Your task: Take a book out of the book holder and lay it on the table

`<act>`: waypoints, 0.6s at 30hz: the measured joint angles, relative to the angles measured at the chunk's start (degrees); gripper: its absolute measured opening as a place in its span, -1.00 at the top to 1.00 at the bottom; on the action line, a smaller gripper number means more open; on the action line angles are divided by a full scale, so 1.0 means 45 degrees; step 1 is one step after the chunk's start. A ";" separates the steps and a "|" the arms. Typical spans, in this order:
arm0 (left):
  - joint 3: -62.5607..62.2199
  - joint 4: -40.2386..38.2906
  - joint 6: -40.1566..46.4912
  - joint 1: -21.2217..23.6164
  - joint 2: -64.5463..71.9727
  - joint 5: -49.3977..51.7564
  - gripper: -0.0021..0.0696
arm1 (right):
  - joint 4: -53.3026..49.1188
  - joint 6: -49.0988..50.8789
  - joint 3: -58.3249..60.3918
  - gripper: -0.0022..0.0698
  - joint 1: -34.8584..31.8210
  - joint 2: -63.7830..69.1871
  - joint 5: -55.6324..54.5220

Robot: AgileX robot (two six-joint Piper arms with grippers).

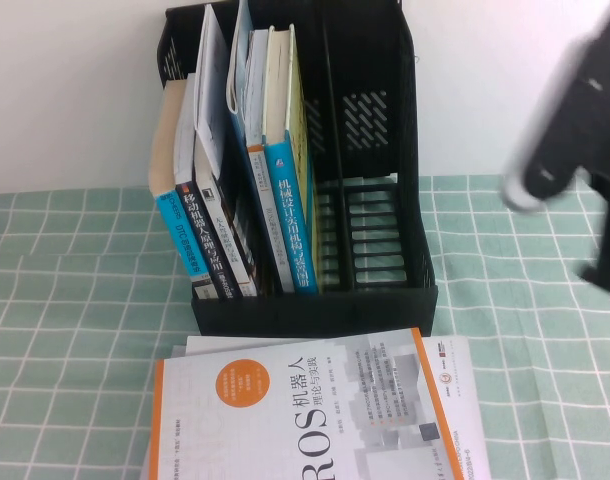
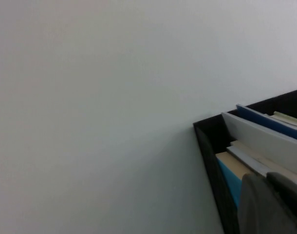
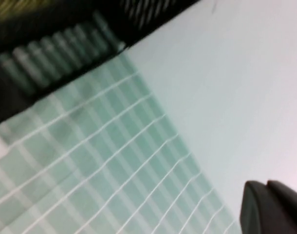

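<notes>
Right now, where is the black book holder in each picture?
High view: the book holder stands upper middle, behind the ROS book.
Left wrist view: only its top corner, lower right.
Right wrist view: blurred slotted base, upper left.
Shared landmark: its black plastic walls.

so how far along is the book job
Looks essentially done: the ROS book lies flat on the table in front of the book holder, on top of other printed sheets. Nothing is in hand: the right gripper is shut and empty, raised beside the holder. The left gripper sits up by the holder's top corner. Nothing obvious remains.
</notes>
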 joint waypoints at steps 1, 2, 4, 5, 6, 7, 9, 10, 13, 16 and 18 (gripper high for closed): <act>0.0000 0.0132 0.0057 0.0157 0.0033 0.0000 0.95 | 0.1023 -0.0523 0.0052 0.94 0.0000 -0.0281 0.0909; 0.0000 0.0227 0.0113 0.0272 0.0029 -0.0022 0.95 | 0.1842 -0.0860 0.0176 0.94 0.0000 -0.0600 0.1616; 0.0000 0.0374 0.0144 0.0342 0.0029 -0.0106 0.95 | 0.3114 -0.1210 0.0691 0.94 0.0000 -0.1335 0.2280; 0.0000 0.0395 0.0144 0.0365 0.0029 -0.0164 0.95 | 0.3633 -0.1290 0.1062 0.94 0.0000 -0.1841 0.2330; 0.0000 0.0418 0.0144 0.0374 0.0029 -0.0214 0.95 | 0.4038 -0.1344 0.1388 0.94 0.0000 -0.2396 0.2282; 0.0056 0.0406 0.0144 0.0374 0.0029 -0.0253 0.95 | 0.4565 -0.1377 0.1841 0.94 0.0000 -0.3001 0.2046; 0.0231 0.0406 0.0144 0.0374 0.0029 -0.0267 0.95 | 0.5664 -0.1461 0.2782 0.94 0.0000 -0.4136 0.1078; 0.0303 0.0406 0.0144 0.0374 0.0029 -0.0295 0.95 | 0.6342 -0.1547 0.3359 0.94 0.0000 -0.4764 0.0393; 0.0603 0.0426 0.0144 0.0374 0.0029 -0.0433 0.95 | 0.7919 -0.1682 0.5257 0.94 0.0000 -0.6361 -0.1818; 0.0766 0.0456 0.0144 0.0374 0.0029 -0.0821 0.95 | 0.8326 -0.1522 0.6991 0.94 0.0000 -0.7650 -0.3997; 0.0884 0.0425 0.0144 0.0374 0.0029 -0.0996 0.95 | 0.8423 -0.1323 0.7890 0.94 0.0000 -0.8180 -0.5055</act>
